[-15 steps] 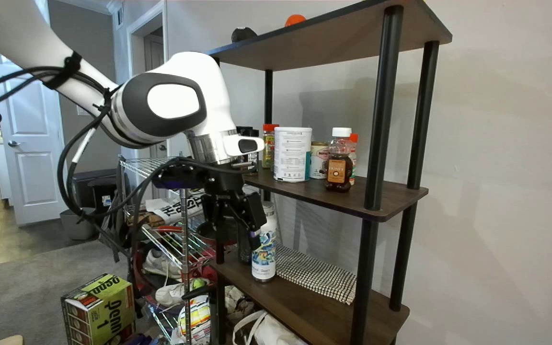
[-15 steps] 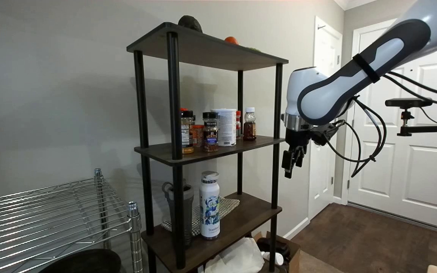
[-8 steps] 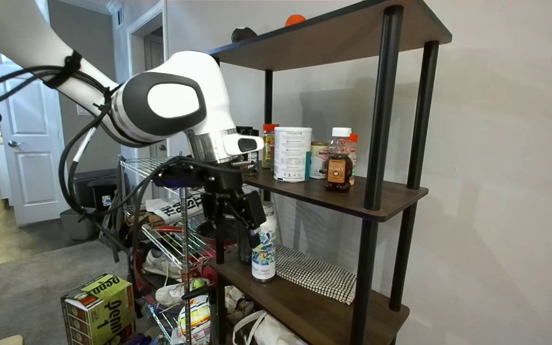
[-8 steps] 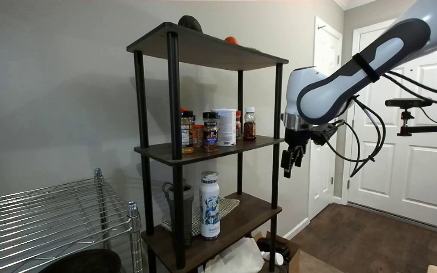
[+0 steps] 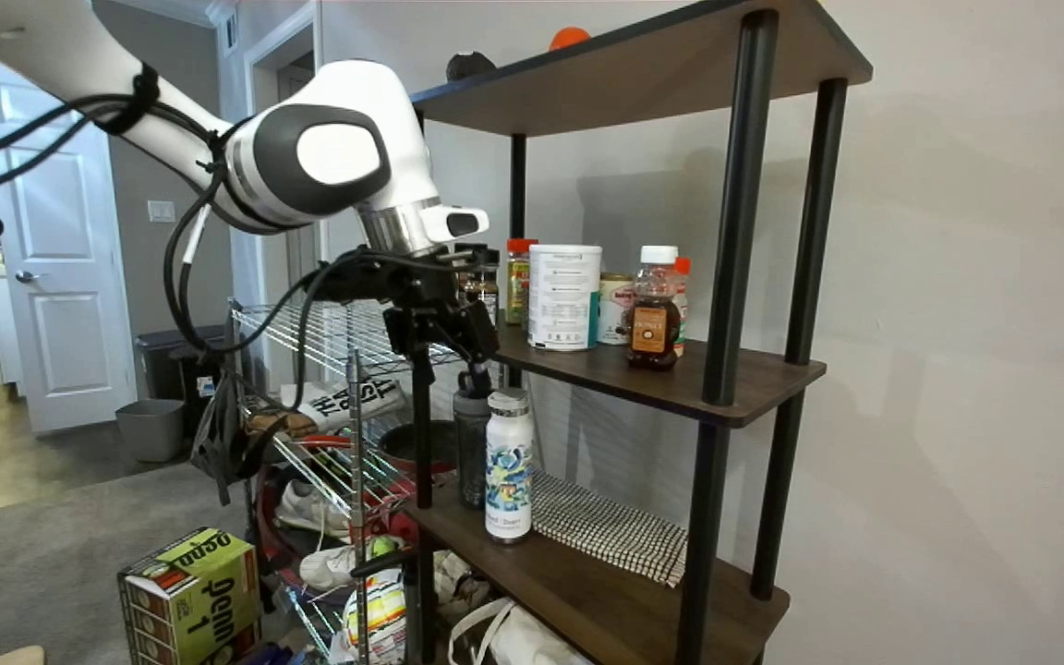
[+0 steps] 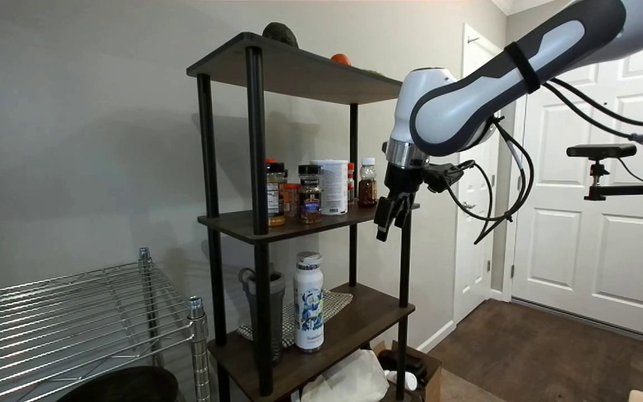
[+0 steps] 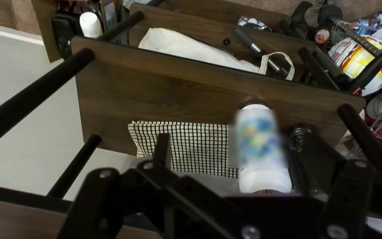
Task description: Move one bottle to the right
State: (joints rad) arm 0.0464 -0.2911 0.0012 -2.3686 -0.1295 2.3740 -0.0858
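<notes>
Dark brown under a black cap, the bottle [image 6: 310, 195] stood upright on the middle shelf [image 6: 232, 224], just beside the jar [image 6: 335, 187]; we saw no shift in it. What had changed was the gripper [image 6: 391, 229]: within the last half second it had risen and come in toward that shelf, uncovering the tops of the flask [image 5: 508, 476] and tumbler [image 5: 471, 453] in an exterior view. In the wrist view its fingers [image 7: 162, 149] were spread well apart, holding nothing. We judged this the approach; grasp and move right both remained undone. Its tips seemed about level with the shelf or slightly under, so we reckoned more lift was needed before reaching in. We noted the jar as a likely obstacle to a rightward move.
</notes>
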